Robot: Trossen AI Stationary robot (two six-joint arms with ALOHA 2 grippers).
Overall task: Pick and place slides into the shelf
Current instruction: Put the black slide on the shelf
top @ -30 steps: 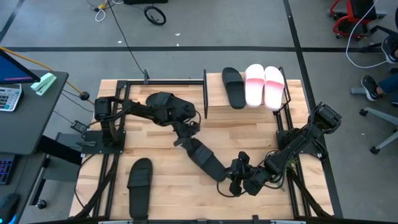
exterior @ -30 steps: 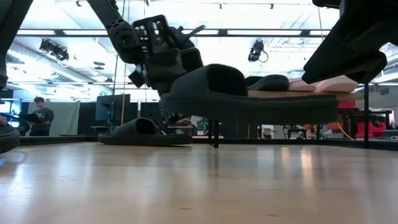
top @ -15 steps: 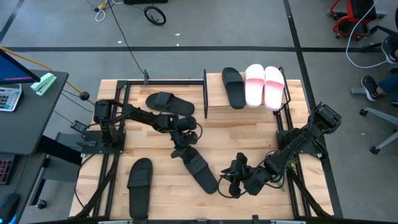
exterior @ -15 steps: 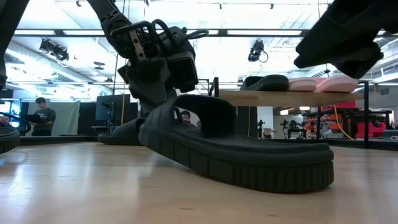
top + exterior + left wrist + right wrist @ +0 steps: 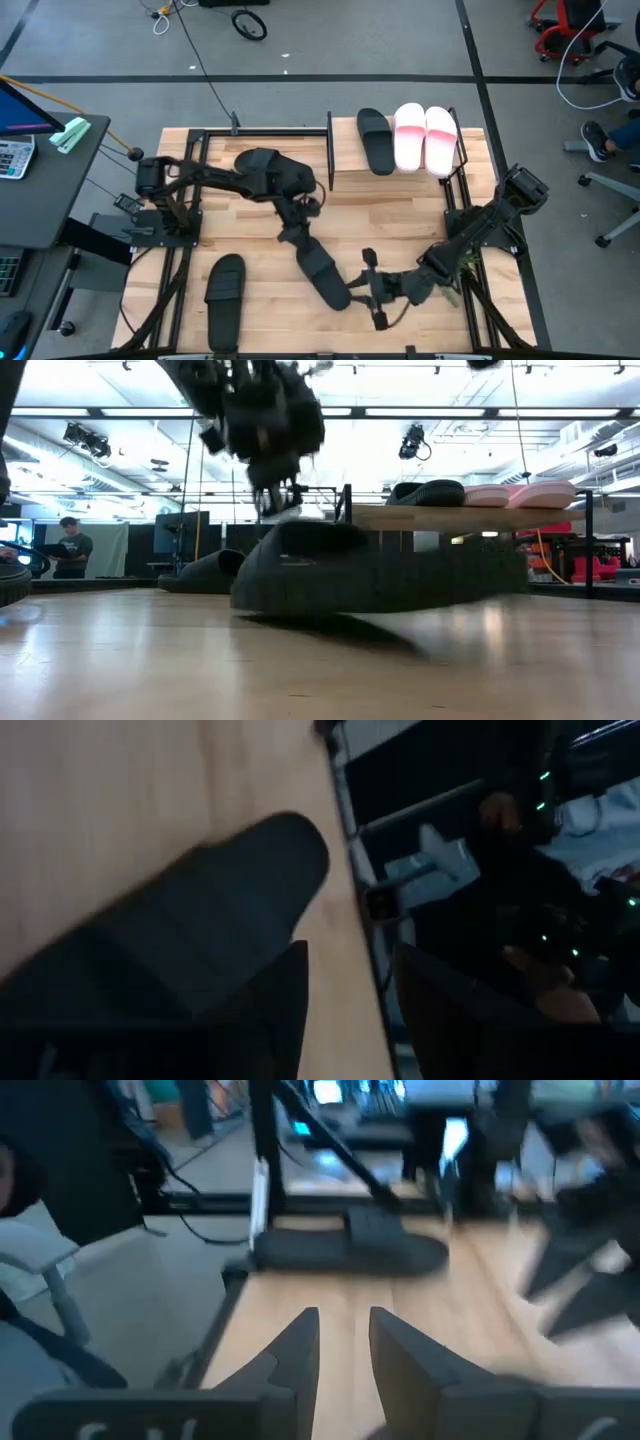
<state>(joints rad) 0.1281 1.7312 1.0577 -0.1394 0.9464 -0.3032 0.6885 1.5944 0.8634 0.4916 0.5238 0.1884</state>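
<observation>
While my left gripper (image 5: 296, 237) sits at the near-centre of the light wooden table (image 5: 400, 220), it is opening just above the strap end of a black open-toe slide sandal (image 5: 322, 272) that lies slantwise across the boards. That gripper is letting go of the slide, though the low view is smeared there and my left wrist view shows only the dark sole (image 5: 190, 930) against the wood. From the low view this slide (image 5: 380, 575) is roughly level with a shadow under it, and I cannot say whether its sole touches the table. My right gripper (image 5: 373, 290) is held well above the table at the slide's other end, just beside it, its jaws spread apart and grasping nothing; bare wood shows between them in my right wrist view. At the far right of the table is the small rack with light wooden boards and thin black posts (image 5: 345, 150). On its top board lie one black slide (image 5: 375, 140) and two pale pink slides (image 5: 410, 135) (image 5: 441, 138), side by side. Another black slide (image 5: 265, 165) lies on the table left of the rack, partly under my left arm. A fourth black slide (image 5: 225, 300) lies at the near left corner, well apart from both grippers. Beyond the table, a person (image 5: 67, 546) shows in the room.
</observation>
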